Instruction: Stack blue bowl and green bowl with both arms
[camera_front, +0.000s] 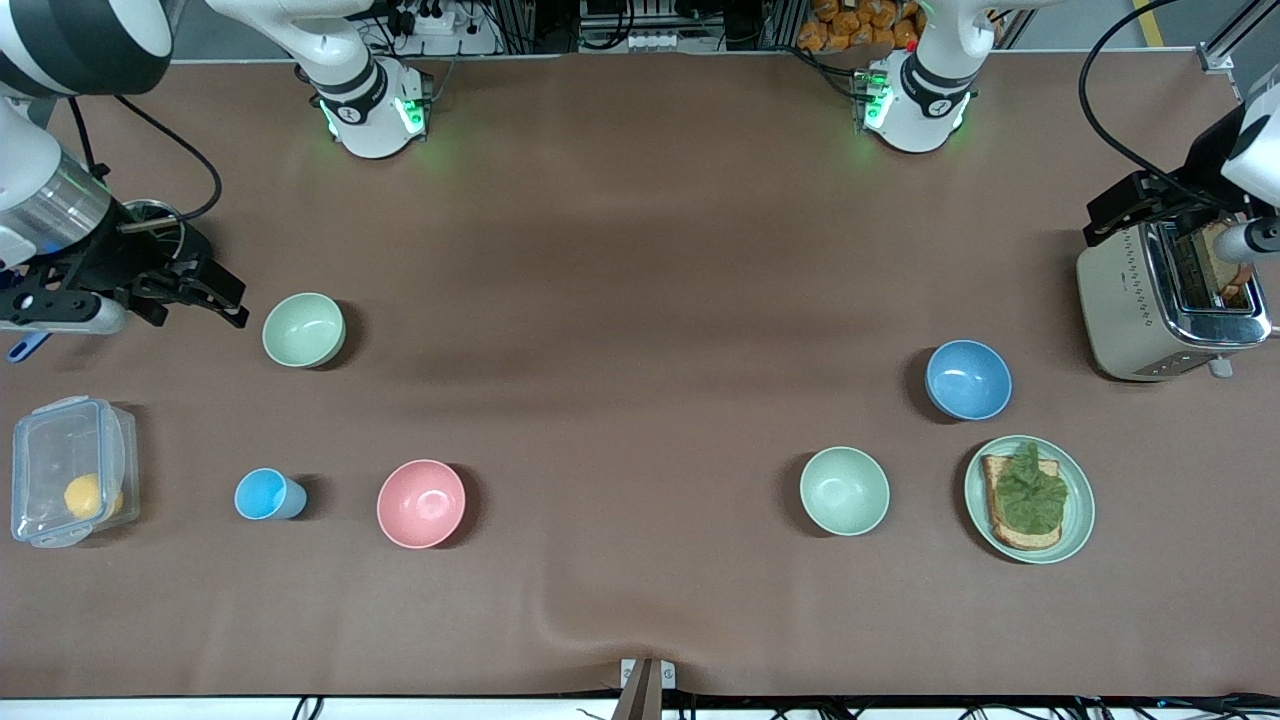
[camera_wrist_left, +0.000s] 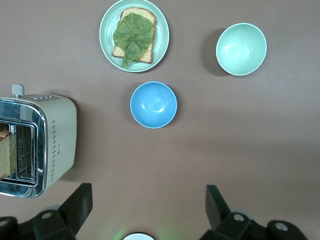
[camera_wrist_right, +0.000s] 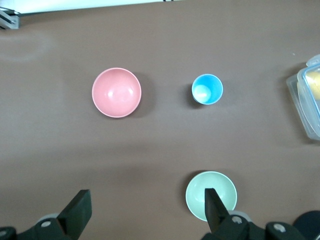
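The blue bowl (camera_front: 968, 379) sits upright toward the left arm's end of the table, beside the toaster; it also shows in the left wrist view (camera_wrist_left: 153, 105). One pale green bowl (camera_front: 844, 490) stands nearer to the front camera than the blue bowl, and shows again in the left wrist view (camera_wrist_left: 241, 49). A look-alike green bowl (camera_front: 304, 330) stands toward the right arm's end (camera_wrist_right: 207, 192). My left gripper (camera_front: 1120, 205) (camera_wrist_left: 148, 192) is open and empty, up over the toaster's edge. My right gripper (camera_front: 238, 303) (camera_wrist_right: 147, 197) is open and empty beside the second green bowl.
A toaster (camera_front: 1170, 305) holds bread at the left arm's end. A green plate (camera_front: 1080, 500) with toast and lettuce lies beside the blue bowl. A pink bowl (camera_front: 421, 503), a light-blue cup (camera_front: 266, 495) and a clear lidded box (camera_front: 70, 470) stand toward the right arm's end.
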